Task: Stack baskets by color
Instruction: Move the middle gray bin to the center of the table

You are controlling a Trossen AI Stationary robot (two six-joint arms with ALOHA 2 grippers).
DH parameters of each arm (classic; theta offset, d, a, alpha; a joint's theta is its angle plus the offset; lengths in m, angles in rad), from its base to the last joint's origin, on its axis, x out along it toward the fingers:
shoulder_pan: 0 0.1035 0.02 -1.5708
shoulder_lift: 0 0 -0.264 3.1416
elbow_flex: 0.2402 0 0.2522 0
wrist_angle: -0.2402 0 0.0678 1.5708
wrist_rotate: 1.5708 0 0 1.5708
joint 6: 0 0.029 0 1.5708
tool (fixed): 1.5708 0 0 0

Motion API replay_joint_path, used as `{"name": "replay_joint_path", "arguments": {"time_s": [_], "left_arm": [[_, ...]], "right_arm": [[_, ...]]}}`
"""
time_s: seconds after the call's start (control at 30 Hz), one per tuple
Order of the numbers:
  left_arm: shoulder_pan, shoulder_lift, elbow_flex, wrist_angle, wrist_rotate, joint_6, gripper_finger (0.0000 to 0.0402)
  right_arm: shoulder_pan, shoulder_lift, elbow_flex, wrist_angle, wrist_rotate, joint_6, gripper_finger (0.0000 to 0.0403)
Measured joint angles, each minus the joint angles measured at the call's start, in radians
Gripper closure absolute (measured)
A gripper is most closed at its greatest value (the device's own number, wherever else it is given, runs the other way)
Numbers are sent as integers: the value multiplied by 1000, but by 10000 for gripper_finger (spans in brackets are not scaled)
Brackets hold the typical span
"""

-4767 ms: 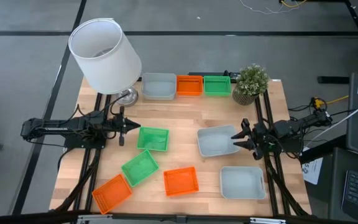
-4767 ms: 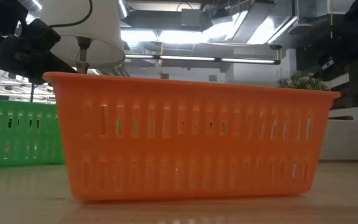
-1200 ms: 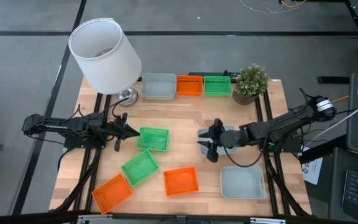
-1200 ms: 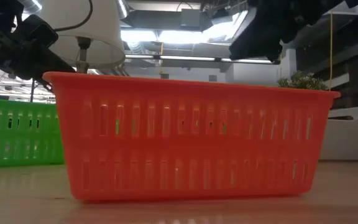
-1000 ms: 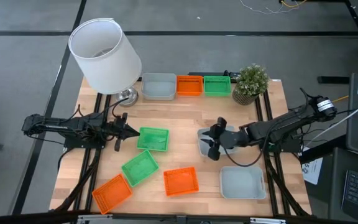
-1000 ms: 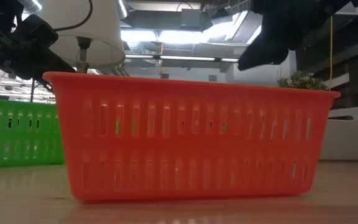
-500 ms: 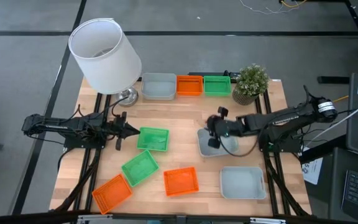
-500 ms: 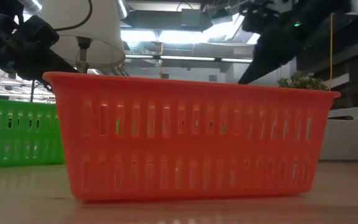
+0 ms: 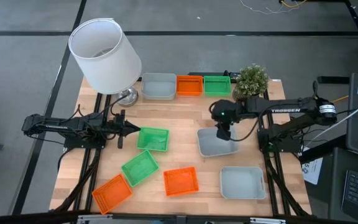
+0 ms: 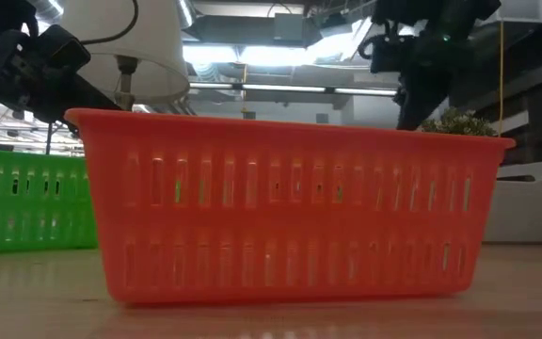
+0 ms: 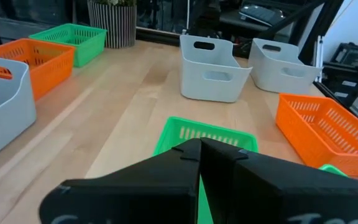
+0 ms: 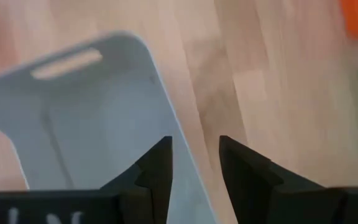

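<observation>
The right gripper has swung round since a second ago: then it reached in higher from the grey basket's outer side, now its arm stretches in past the potted plant and the fingers point down over the far rim of the middle grey basket. The fingers stand spread with the basket's side wall running between them in the right wrist view, though whether they touch that wall cannot be told. The basket itself lies where it lay before. Nearer the table's front edge than this basket sits a second grey basket, and beside that an orange basket. Farther off lie two green baskets and another orange one at the corner. Beyond the middle grey basket a row of three stands at the table's back edge: grey, orange, green, with the white lampshade beside the grey one. The left gripper, pressed shut and empty, hovers just beside the upper green basket, unmoved. In the low view the near orange basket fills the picture and hides most of the table.
</observation>
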Motion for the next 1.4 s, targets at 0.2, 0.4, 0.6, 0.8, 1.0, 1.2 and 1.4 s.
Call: {"name": "replay_joint_path", "arguments": {"time_s": [0.2, 0.4, 0.6, 0.8, 1.0, 1.2, 1.4], "left_arm": [[0, 0, 0, 0, 0, 1, 401], [0, 0, 0, 0, 0, 2, 401], [0, 0, 0, -1, 0, 1, 401], [0, 0, 0, -1, 0, 2, 401], [0, 0, 0, -1, 0, 8, 401], [0, 0, 0, -2, 0, 42, 401], [0, 0, 0, -2, 0, 47, 401]], "right_arm": [[2, 1, -5, -259, -27, 207, 271], [46, 14, -5, -147, -128, 301, 271], [98, 155, -5, -98, -152, 341, 271], [107, 337, 8, 80, -156, 292, 271], [78, 492, 114, 151, -106, 209, 271], [38, 617, 305, 183, -4, 91, 271], [2, 697, 481, 274, 3, -15, 271]]}}
